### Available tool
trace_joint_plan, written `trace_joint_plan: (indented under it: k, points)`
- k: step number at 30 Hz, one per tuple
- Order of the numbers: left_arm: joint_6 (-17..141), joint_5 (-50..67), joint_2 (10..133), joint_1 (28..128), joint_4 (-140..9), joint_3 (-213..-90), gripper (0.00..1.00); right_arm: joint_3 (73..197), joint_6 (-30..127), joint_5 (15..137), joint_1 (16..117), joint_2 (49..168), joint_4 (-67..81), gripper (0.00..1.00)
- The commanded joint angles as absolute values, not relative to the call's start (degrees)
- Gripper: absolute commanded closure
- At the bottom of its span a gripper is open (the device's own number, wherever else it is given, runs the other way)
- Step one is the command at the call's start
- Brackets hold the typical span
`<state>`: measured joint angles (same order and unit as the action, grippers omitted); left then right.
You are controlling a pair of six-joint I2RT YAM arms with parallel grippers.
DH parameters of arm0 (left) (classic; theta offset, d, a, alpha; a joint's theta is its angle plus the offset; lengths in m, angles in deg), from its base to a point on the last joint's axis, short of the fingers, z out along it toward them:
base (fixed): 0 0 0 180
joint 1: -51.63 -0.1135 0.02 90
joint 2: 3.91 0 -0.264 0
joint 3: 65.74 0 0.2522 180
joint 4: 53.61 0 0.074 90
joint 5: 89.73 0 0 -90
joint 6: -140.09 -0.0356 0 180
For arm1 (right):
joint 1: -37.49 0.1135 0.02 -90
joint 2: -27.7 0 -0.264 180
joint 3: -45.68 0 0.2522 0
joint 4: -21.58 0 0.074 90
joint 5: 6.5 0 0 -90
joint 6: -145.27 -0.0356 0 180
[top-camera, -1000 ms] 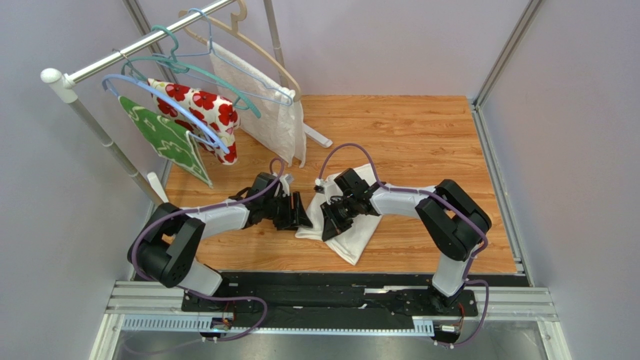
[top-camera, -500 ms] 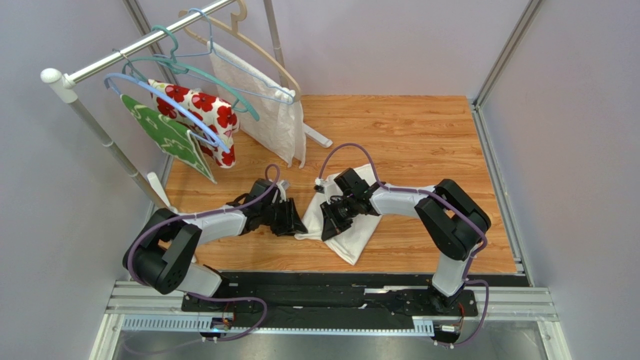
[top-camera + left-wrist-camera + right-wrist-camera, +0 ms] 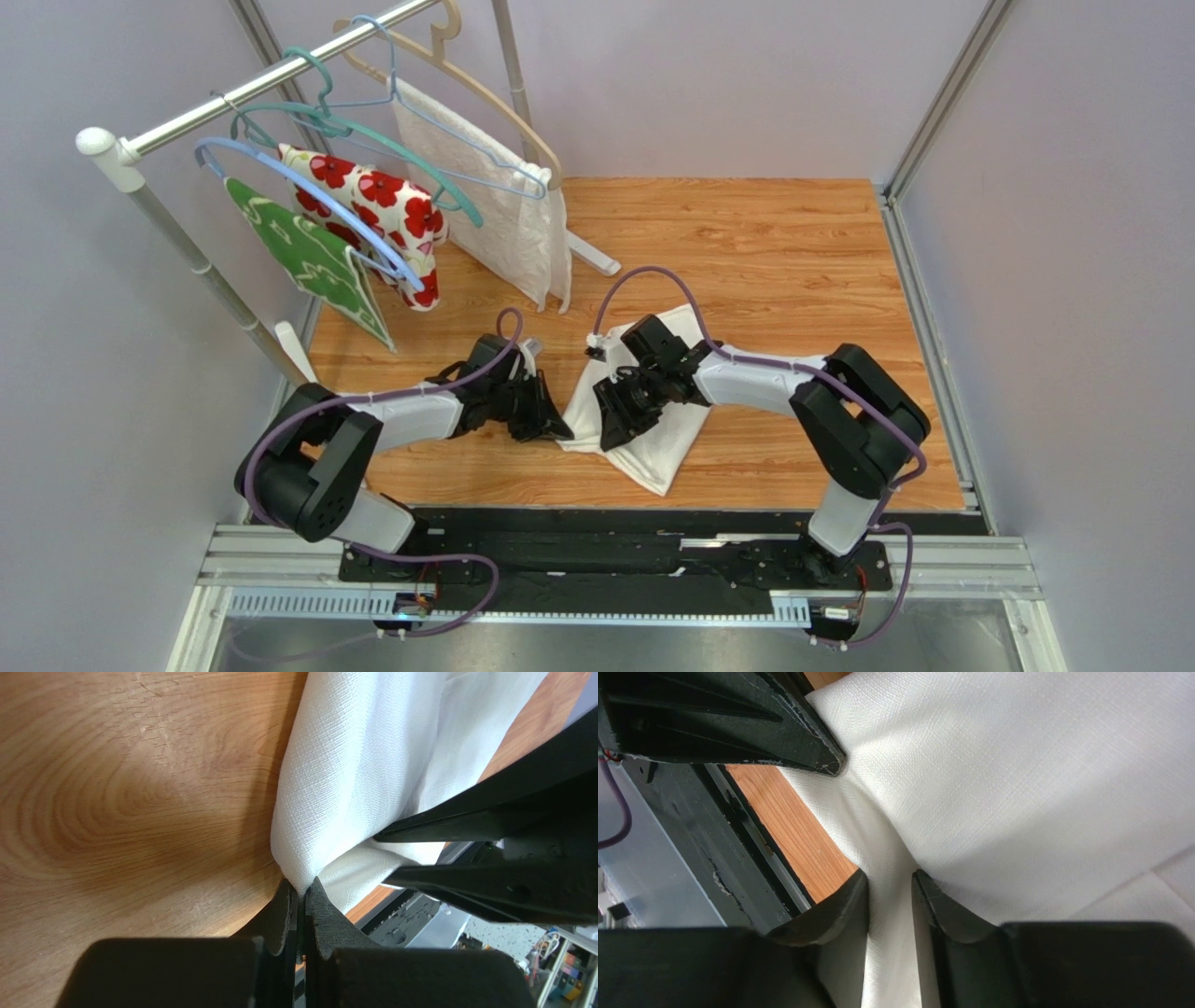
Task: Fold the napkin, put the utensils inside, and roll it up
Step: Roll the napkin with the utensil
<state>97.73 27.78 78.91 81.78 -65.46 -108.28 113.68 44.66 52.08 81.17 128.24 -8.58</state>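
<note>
Pinching, left claw (image 3: 300,890): my jaws are pressed together on a folded edge of the napkin (image 3: 365,756), with the tips low against the wooden table (image 3: 126,791). The cloth rises out of the pinch in a soft fold and runs off to the right.

Right claw (image 3: 889,882): jaws parted by a narrow gap. A ridge of the same cloth runs into that gap, and only white weave shows through it. I cannot tell whether either pad touches the cloth.

Relation of the two: they face each other at close range over the napkin's left side. My left claw is at its left edge and my right claw just inside that edge. One finger of the left claw shows in the upper left corner of my right wrist view.

Napkin: off-white woven cloth, bunched in loose folds. It lies on the table at front centre between my two arms. Most of it spreads under and to the right of my right claw, and one corner points toward the table's near edge.

Further out, far left: a clothes rail (image 3: 253,87) carrying hangers. Hanging from it, left to right:
- a green patterned cloth (image 3: 302,252)
- a red-flowered cloth (image 3: 379,203)
- a white textured cloth (image 3: 498,224)

Nearest me: the black base rail (image 3: 603,539), to which both arms are bolted.
</note>
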Motion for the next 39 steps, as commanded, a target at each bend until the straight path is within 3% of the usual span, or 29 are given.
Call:
trace_joint_plan:
  k: [1,6,8,13,30,39]
  points:
    - [94.75,30.85,80.72,80.55,-69.74,-112.19,1.0,116.74,46.83,59.93,82.75,120.1,-13.7,0.58]
    - [91.76,33.84,83.62,78.96,-73.77,-115.35,1.0,117.28,48.67,70.8,87.32,114.37,-16.44,0.48]
    - [90.26,34.37,84.24,78.7,-75.01,-116.41,1.0,116.22,49.12,75.12,90.22,112.52,-14.52,0.25]
    - [88.42,35.95,86.79,77.99,-77.21,-118.96,1.0,111.74,50.26,83.4,94.7,111.73,-8.89,0.18]
    - [87.01,40.09,91.54,75.62,-78.53,-121.08,1.0,107.95,54.39,100.1,105.34,120.77,0.18,0.22]
    - [86.65,39.82,91.36,75.18,-78.97,-121.43,1.0,107.96,55.01,109.06,108.24,124.21,-1.14,0.42]
